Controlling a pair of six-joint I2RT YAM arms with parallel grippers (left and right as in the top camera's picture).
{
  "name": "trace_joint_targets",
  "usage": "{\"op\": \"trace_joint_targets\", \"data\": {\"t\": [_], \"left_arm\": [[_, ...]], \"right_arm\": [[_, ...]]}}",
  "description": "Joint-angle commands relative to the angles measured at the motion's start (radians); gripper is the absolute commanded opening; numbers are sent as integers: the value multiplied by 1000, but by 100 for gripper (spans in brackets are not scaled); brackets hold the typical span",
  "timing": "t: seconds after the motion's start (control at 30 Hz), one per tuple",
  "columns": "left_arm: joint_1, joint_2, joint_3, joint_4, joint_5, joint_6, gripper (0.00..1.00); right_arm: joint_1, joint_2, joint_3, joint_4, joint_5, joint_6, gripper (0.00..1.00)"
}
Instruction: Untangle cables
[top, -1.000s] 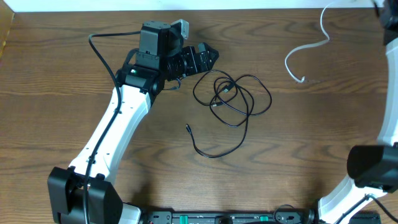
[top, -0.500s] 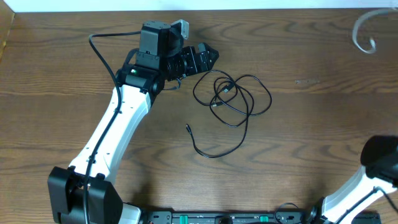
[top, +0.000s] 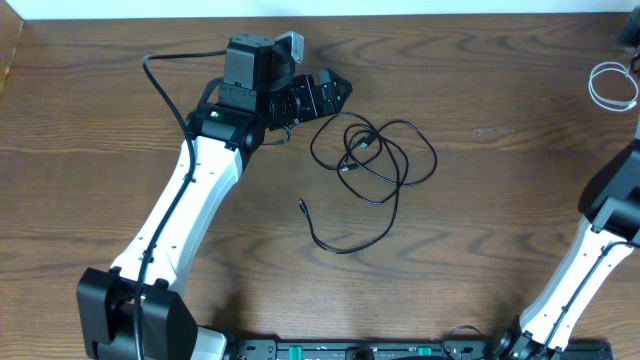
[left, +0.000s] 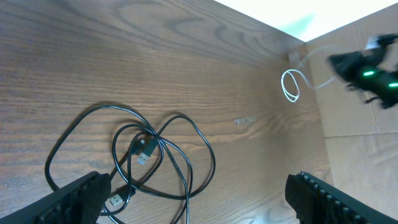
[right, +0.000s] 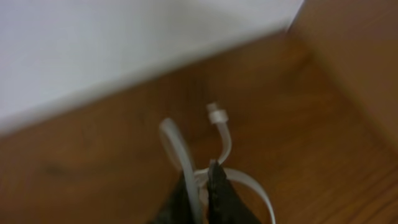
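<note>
1. Right gripper, clenched on the white cable, had hauled it off to the far right corner of the table.
2. Black cable sat alone mid-table with the left gripper gaping beside it, so they looked separated.

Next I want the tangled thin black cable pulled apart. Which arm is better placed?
Probably left. The left gripper is open beside the thin black cable, while the right gripper is at the far edge, shut on the thin white cable.

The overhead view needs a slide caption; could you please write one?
Looped black cable mid-table beside the left gripper; white cable coiled at the right edge.
</note>
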Motion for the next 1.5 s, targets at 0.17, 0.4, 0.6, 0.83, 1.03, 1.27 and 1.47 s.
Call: {"op": "trace_joint_targets", "data": {"t": [0.17, 0.4, 0.6, 0.83, 1.03, 1.27, 1.47], "left_arm": [[3, 6, -6, -1, -9, 14, 94], [3, 6, -6, -1, -9, 14, 94], [3, 6, -7, -1, -9, 14, 95], [3, 6, -7, -1, -9, 14, 95], [3, 6, -6, -1, -9, 14, 95], [3, 6, -7, -1, -8, 13, 95], [7, 3, -6, -32, 85, -28, 95]], "right_arm": [[6, -12, 6, -126, -27, 14, 99], [37, -197, 6, -314, -187, 20, 99], [64, -349, 6, -404, -189, 47, 99], [116, -420, 6, -577, -338, 32, 99], [145, -423, 1, -702, -591, -3, 99], [233, -423, -2, -833, -655, -108, 99], [314, -423, -2, -889, -623, -103, 99]]}}
